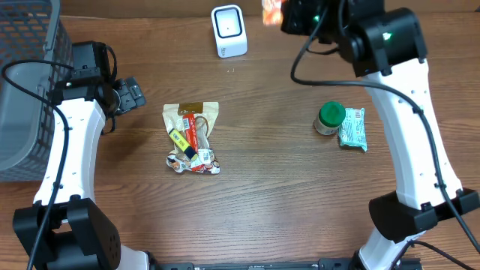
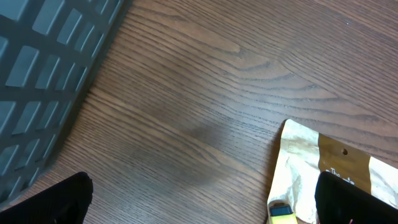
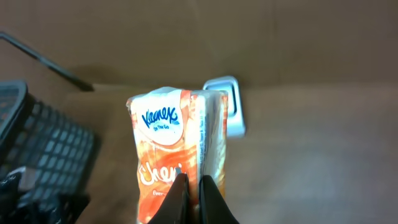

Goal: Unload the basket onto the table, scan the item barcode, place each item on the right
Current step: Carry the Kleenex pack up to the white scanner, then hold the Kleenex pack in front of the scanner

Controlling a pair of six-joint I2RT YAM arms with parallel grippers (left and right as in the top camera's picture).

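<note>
pack held up by the scanner, read not yet shown

the right gripper is clenched on the lower edge of an orange tissue pack, jaws pinched almost together. the pack stands upright in the grip with its printed front toward the wrist camera. no barcode shows on that face, and i cannot tell which side carries it. the scanner stands at 12 o'clock on the table. the pack is in the air near it, on its 2 o'clock side.

as i judge it, the pick-up is done and the carry is nearly done. what is left is to turn the coded face to the scanner window and hold it there. nothing stands between pack and scanner.

the left gripper at 9 o'clock is spread wide and empty, over bare wood between the basket at 10 o'clock and a snack bag at the centre, which lies in a small heap of wrapped items. a green-lidded jar and a pale packet lie touching at 3 o'clock, well apart from the scanner and out of the way.
</note>
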